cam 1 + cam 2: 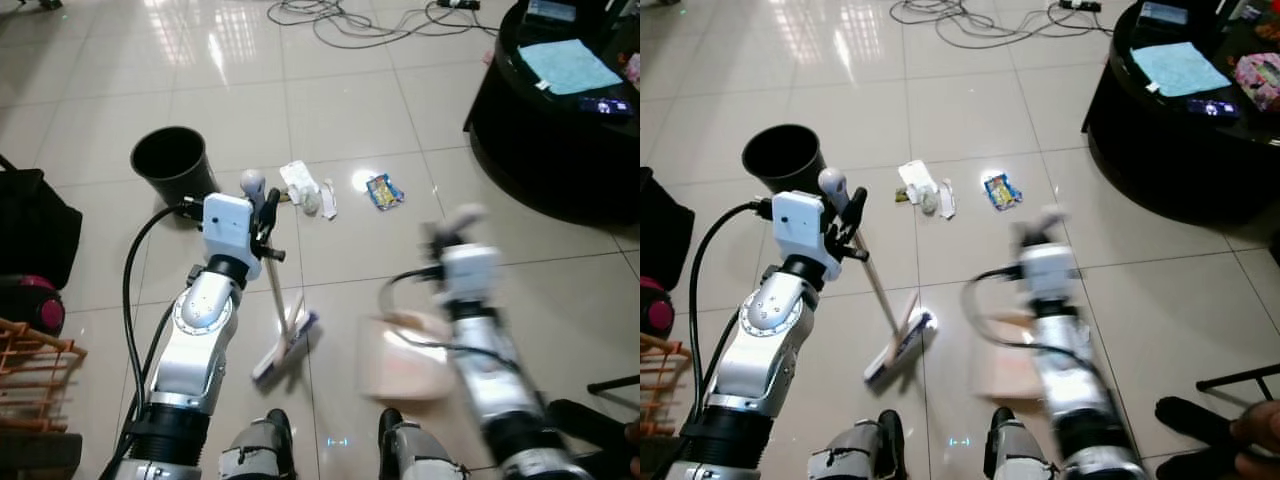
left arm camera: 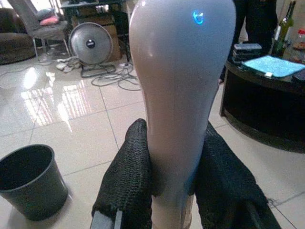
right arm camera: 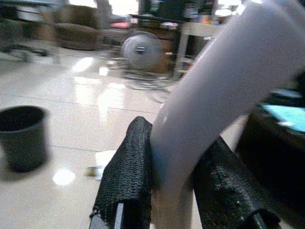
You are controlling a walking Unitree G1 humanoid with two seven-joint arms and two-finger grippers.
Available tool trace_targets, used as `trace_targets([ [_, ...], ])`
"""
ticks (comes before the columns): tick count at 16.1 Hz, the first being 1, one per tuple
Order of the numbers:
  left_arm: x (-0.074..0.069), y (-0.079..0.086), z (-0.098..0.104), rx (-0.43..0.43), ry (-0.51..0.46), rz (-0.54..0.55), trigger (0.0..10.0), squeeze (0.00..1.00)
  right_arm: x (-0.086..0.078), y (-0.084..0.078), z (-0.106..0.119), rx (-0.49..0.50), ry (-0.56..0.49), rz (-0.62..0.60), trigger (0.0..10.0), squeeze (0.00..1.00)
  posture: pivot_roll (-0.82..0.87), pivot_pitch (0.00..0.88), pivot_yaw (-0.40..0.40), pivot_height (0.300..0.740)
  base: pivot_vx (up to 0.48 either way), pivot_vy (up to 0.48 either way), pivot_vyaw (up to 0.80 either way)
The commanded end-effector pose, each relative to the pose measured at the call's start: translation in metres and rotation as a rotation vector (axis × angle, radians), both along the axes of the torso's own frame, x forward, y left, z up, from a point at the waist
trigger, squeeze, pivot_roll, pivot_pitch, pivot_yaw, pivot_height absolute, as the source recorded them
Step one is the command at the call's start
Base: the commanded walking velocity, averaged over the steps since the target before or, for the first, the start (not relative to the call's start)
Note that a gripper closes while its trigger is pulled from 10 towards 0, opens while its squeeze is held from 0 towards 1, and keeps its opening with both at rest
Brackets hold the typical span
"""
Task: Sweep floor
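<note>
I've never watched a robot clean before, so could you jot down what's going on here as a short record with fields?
Left gripper: shut on the broom handle, jaws clamped around its pale grip
Broom head: on the tiled floor, just in front of the robot's feet
Right gripper: shut on the dustpan handle; this arm is blurred
Dustpan: pale, low near the floor beneath the right arm
Litter: crumpled white scraps and a blue wrapper, ahead of the broom
Bin: black, upright, left of the litter

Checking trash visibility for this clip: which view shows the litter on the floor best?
The left eye view: the litter lies sharp beside the black bin. The right eye view matches; the right wrist view shows a blurred scrap.
</note>
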State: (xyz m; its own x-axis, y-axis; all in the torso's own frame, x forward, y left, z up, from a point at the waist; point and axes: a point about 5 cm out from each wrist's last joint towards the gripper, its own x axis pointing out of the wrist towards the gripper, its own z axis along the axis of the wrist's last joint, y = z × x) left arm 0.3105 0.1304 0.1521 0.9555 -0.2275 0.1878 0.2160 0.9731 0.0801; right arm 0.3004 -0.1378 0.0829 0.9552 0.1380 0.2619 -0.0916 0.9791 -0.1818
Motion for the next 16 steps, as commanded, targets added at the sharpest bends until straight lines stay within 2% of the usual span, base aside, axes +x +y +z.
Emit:
trace_targets([
  [1, 0.003, 0.008, 0.005, 0.001, -0.035, 0.047, 10.0, 0.0, -0.003, -0.009, 0.013, 0.004, -0.074, -0.008, 10.0, 0.0, 0.1, 0.157, 0.022, 0.74, 0.0, 0.0, 0.0],
  [3, 0.004, 0.008, 0.005, -0.002, -0.036, 0.055, 10.0, 0.0, -0.004, -0.014, 0.016, 0.01, -0.088, -0.023, 10.0, 0.0, 0.09, 0.153, 0.019, 0.74, 0.0, 0.0, 0.0],
  [4, 0.006, 0.01, 0.002, -0.009, -0.019, 0.063, 10.0, 0.0, -0.009, -0.034, 0.03, 0.021, -0.127, -0.091, 10.0, 0.0, 0.07, 0.132, 0.008, 0.74, 0.0, 0.0, 0.0],
  [5, 0.006, 0.012, -0.003, -0.007, 0.013, 0.059, 10.0, 0.0, -0.01, -0.059, 0.042, 0.028, -0.121, -0.181, 10.0, 0.0, 0.05, 0.119, 0.008, 0.74, 0.0, 0.0, 0.0],
  [6, 0.005, 0.013, -0.006, -0.001, 0.025, 0.053, 10.0, 0.0, -0.01, -0.07, 0.047, 0.033, -0.101, -0.227, 10.0, 0.0, 0.04, 0.116, 0.008, 0.74, 0.0, 0.0, 0.0],
  [8, 0.001, 0.015, -0.008, 0.027, 0.028, 0.05, 10.0, 0.0, -0.01, -0.074, 0.054, 0.059, -0.063, -0.245, 10.0, 0.0, 0.03, 0.106, 0.002, 0.74, 0.0, 0.0, 0.0],
  [9, -0.004, 0.019, -0.012, 0.066, 0.038, 0.052, 10.0, 0.0, -0.013, -0.072, 0.064, 0.083, -0.037, -0.239, 10.0, 0.0, 0.02, 0.102, -0.01, 0.74, 0.0, 0.0, 0.0],
  [11, -0.01, 0.022, -0.017, 0.091, 0.046, 0.062, 10.0, 0.0, -0.02, -0.067, 0.074, 0.109, -0.024, -0.224, 10.0, 0.0, 0.02, 0.1, -0.025, 0.74, 0.0, 0.0, 0.0],
  [13, -0.015, 0.022, -0.019, 0.105, 0.049, 0.065, 10.0, 0.0, -0.024, -0.063, 0.079, 0.145, -0.002, -0.224, 10.0, 0.0, 0.02, 0.101, -0.035, 0.74, 0.0, -0.133, 0.0],
  [16, -0.019, 0.014, -0.016, 0.134, 0.039, 0.044, 10.0, 0.0, -0.026, -0.056, 0.075, 0.124, 0.047, -0.208, 10.0, 0.0, 0.03, 0.106, -0.034, 0.74, 0.0, -0.306, 0.0],
])
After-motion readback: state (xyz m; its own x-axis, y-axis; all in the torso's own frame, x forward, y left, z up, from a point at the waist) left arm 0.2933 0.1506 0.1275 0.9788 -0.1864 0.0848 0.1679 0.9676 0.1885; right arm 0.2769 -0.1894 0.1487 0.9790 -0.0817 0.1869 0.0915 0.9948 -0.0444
